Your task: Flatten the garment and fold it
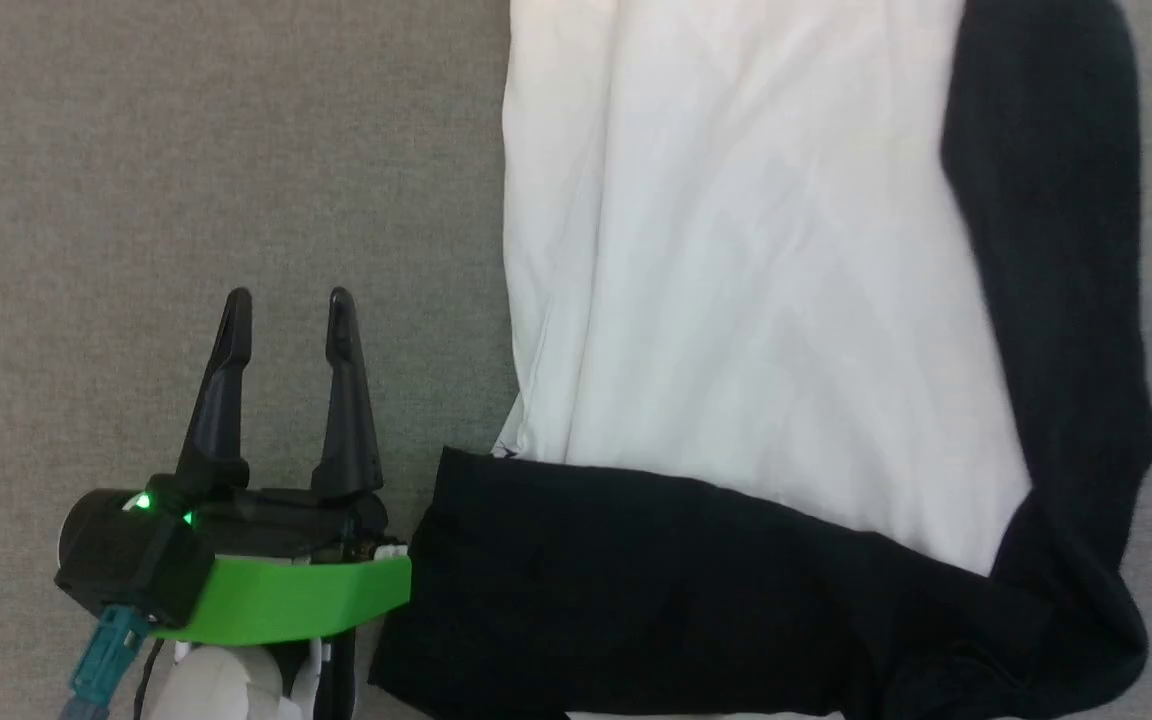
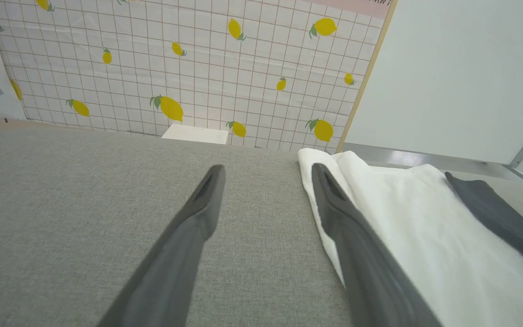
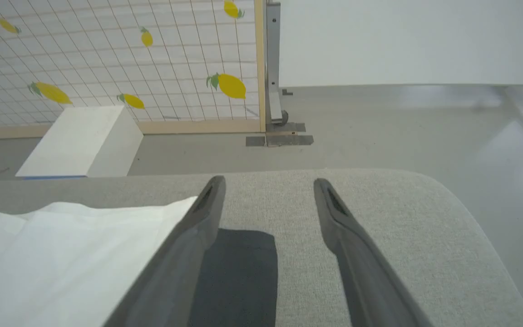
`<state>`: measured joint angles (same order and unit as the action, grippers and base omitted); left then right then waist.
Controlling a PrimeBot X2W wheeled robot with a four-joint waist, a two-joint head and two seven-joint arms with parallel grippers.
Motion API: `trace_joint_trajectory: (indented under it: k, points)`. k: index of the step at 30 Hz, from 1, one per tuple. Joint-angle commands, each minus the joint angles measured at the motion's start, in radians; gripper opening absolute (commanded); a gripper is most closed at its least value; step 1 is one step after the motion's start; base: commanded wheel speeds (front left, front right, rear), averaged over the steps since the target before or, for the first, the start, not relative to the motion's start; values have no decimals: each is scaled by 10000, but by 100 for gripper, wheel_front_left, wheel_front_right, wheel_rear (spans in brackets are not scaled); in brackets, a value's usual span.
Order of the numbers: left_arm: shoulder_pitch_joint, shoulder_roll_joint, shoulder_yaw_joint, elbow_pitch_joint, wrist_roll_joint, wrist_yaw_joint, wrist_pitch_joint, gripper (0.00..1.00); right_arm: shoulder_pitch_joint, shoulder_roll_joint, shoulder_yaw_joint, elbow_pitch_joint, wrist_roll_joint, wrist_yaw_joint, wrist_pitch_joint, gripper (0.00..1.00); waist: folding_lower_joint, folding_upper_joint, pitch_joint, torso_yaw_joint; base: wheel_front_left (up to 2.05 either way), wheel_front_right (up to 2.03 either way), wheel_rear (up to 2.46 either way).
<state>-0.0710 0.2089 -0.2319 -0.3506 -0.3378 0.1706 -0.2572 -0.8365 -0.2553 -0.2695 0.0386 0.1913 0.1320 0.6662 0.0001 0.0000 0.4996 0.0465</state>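
Garment (image 1: 756, 300) fills the centre and right of the head view, one piece: a white body up the middle, a black band down the right edge and a black stretch across the bottom. The left gripper (image 1: 288, 300) sits at the lower left, just beside that stretch's left end, over the bare grey surface (image 1: 186, 150). Its two fingers point up the frame, spread apart, holding nothing.

In the left wrist view the same two fingers rise from the bottom edge, parted. The right one overlaps the white cloth's edge; whether it touches cannot be told. The garment lies at the right, and one white box (image 2: 195, 134) stands at top centre.

In the right wrist view the right gripper (image 3: 269, 181) holds its two fingers apart and empty over the grey surface. White cloth lies at the lower left, with a black patch low between the fingers.
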Motion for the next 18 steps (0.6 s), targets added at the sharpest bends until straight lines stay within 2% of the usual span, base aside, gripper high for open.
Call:
trace_joint_trajectory:
  k: [1, 7, 14, 15, 16, 17, 18]
  points:
    - [-203, -113, 45, 43, 112, -81, -45, 100, -196, -6, -77, 327, -227, -13, 192, 100, -1, 0, 782, 437, 0, 0, 0]
    - [-371, -437, -5, 203, 235, -340, -45, 100, -452, 91, -833, 1381, -1006, -13, 862, 100, -1, 0, 1312, 853, 0, 0, 0]
    - [-477, -748, 62, 336, 359, -622, -45, 100, -365, 235, -1238, 1827, -1375, -13, 1326, 100, -1, 0, 1674, 1182, 0, 0, 0]
    - [-478, -787, 82, 368, 371, -664, -45, 100, -354, 264, -1306, 1849, -1416, -13, 1401, 97, -1, 0, 1690, 1207, 0, 0, 0]
    - [-481, -815, 96, 395, 383, -699, -45, 100, -341, 270, -1336, 1855, -1468, -13, 1428, 56, -1, 0, 1697, 1226, 0, 0, 0]
    - [-487, -848, 115, 433, 399, -739, -45, 100, -326, 277, -1366, 1865, -1534, -13, 1450, 11, -1, 0, 1694, 1241, 0, 0, 0]
    - [-493, -873, 133, 462, 412, -767, -45, 100, -325, 293, -1398, 1870, -1575, -13, 1446, 0, -1, 0, 1684, 1246, 0, 0, 0]
